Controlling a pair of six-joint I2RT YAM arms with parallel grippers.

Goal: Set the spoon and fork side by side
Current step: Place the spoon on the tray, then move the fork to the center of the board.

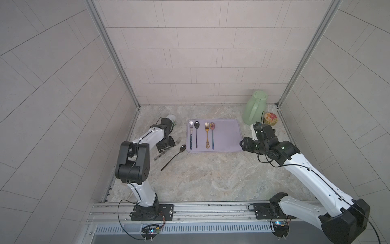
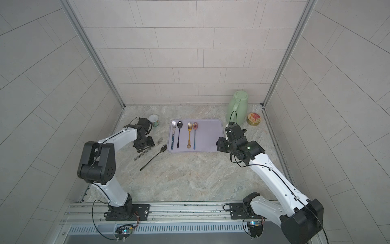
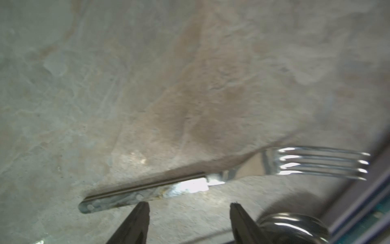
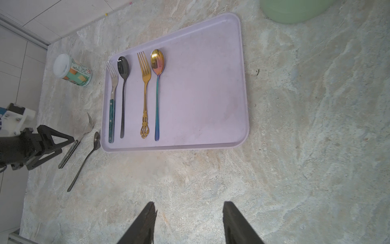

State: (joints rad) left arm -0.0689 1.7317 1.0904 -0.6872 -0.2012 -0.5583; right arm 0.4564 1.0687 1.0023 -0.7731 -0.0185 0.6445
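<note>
A silver fork (image 1: 161, 154) lies slanted on the marble table, left of the lilac tray (image 1: 228, 135). Beside it, at the same slant, lies a dark spoon (image 1: 174, 157) with its bowl near the tray's corner. My left gripper (image 1: 165, 147) hangs low over the fork's handle, open. In the left wrist view the fork (image 3: 211, 179) lies just past the fingertips (image 3: 143, 208), nothing sits between them, and the spoon's bowl (image 3: 293, 224) shows at one side. My right gripper (image 1: 242, 144) hovers at the tray's right edge, open and empty (image 4: 188, 203).
On the tray lie a blue-handled fork (image 1: 191, 135), a black spoon (image 1: 196, 134), a gold fork (image 1: 207, 135) and a rainbow spoon (image 1: 212, 135), in two pairs. A green jug (image 1: 254, 108) and a round tin (image 1: 271, 119) stand back right. A small cup (image 1: 171, 118) stands behind my left arm.
</note>
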